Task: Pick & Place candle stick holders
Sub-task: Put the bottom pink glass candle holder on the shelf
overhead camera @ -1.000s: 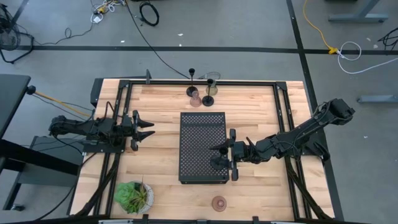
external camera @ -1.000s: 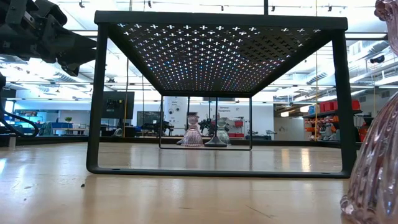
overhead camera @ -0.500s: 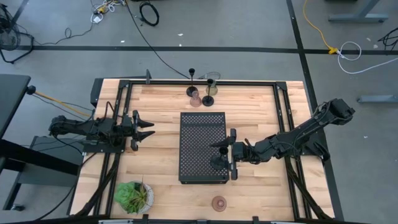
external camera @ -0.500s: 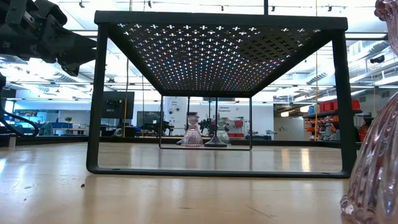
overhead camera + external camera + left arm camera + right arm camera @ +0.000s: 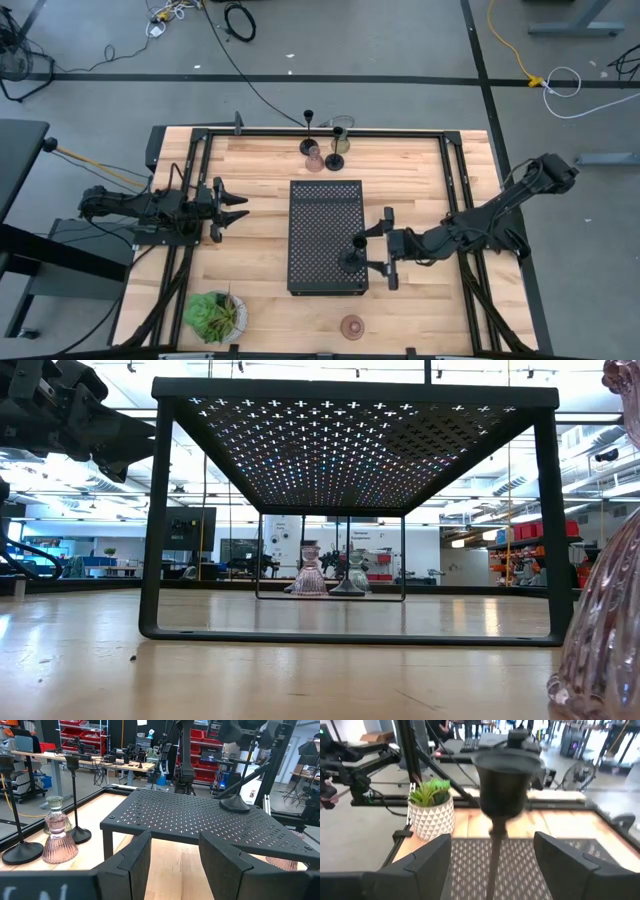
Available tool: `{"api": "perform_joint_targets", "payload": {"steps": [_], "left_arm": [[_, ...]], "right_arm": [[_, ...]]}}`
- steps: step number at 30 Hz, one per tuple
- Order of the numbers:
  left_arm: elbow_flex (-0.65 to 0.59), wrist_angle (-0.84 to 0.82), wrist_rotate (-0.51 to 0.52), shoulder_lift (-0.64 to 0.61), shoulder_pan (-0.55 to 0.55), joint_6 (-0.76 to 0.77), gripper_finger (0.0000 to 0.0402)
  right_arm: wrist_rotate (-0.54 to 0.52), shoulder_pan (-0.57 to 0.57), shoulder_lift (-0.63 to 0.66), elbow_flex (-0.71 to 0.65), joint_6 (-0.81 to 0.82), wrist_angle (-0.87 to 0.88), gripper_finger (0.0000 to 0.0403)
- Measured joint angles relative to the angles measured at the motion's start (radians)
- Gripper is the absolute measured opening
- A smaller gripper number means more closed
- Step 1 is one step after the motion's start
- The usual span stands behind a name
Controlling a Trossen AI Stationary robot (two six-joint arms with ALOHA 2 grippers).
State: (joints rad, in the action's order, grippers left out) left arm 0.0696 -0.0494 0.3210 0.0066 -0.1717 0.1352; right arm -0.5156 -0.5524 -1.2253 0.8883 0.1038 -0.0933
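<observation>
- Since a second ago my right gripper has backed off toward the table's right edge, and its fingers now stand wide, clear of the black holder it was around.
- That holder stands upright on the tray, near its right front corner, just ahead of the open fingers; in the right wrist view its cup sits between them, untouched.
- My left gripper hangs partly open, holding nothing, well left of the tray.
- Readable writing: "General Equipment" on a sign in the background.
- Low view: the brownish holder is cut off at the right edge.
- At the far edge I see two black holders, a pinkish one and an olive one clustered.
- Brownish holder and plant sit at the near edge.
</observation>
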Motion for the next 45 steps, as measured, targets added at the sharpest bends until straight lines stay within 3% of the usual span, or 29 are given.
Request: {"api": "perform_joint_targets", "payload": {"steps": [9, 21, 32, 45], "left_arm": [[0.000, 0.000, -0.003, 0.000, 0.000, 0.011, 0.0170], [0.000, 0.001, -0.010, 0.000, 0.000, 0.014, 0.0170], [0.000, 0.001, -0.010, 0.000, 0.000, 0.011, 0.0170], [0.000, 0.001, -0.008, 0.000, 0.000, 0.011, 0.0170]], "right_arm": [[0.011, -0.045, 0.064, 0.000, 0.216, 0.279, 0.0284], [0.062, -0.126, 0.062, 0.000, 0.491, 0.436, 0.0284], [0.036, -0.242, -0.011, 0.000, 0.676, 0.409, 0.0284], [0.063, -0.332, -0.189, 0.000, 0.808, 0.232, 0.0284]]}}
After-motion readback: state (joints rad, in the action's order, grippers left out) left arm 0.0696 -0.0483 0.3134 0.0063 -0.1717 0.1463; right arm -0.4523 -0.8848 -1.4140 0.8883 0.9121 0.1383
